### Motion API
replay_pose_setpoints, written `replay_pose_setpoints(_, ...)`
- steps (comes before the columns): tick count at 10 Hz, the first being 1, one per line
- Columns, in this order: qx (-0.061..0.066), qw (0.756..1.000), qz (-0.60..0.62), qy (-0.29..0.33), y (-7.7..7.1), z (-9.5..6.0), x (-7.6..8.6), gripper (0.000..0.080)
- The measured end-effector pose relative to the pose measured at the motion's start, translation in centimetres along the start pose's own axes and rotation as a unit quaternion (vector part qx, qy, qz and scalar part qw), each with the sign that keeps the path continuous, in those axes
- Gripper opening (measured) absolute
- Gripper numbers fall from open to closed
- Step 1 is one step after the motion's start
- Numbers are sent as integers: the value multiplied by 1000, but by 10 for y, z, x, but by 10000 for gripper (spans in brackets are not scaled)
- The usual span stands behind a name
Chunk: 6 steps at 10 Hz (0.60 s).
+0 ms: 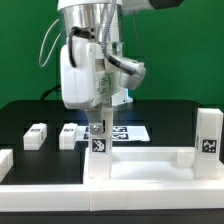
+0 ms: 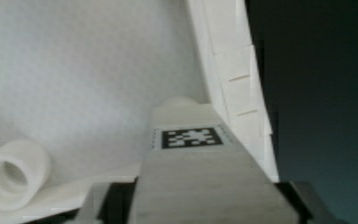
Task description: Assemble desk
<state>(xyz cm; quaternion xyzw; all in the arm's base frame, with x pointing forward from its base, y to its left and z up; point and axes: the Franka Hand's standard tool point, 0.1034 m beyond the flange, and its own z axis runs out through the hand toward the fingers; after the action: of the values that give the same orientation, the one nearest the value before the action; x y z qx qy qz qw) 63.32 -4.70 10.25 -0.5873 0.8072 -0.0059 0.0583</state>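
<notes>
Hand (image 1: 98, 126) gripping one leg post (image 1: 98, 143), three more, one slab (image 1: 140, 166)

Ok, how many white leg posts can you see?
4. Two leg posts lie side by side at the exterior view's left. A third leg post is upright in the gripper. A fourth leg post stands at the exterior view's right. More may be hidden.

Arm (image 1: 92, 40) upright, gripper (image 1: 98, 128) pointing down, clamped on leg post (image 1: 98, 158)
</notes>
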Motion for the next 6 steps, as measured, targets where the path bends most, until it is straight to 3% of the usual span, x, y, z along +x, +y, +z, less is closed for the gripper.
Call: replay_pose_setpoints(6, -2, 999, 45, 5, 3, 2, 5, 304)
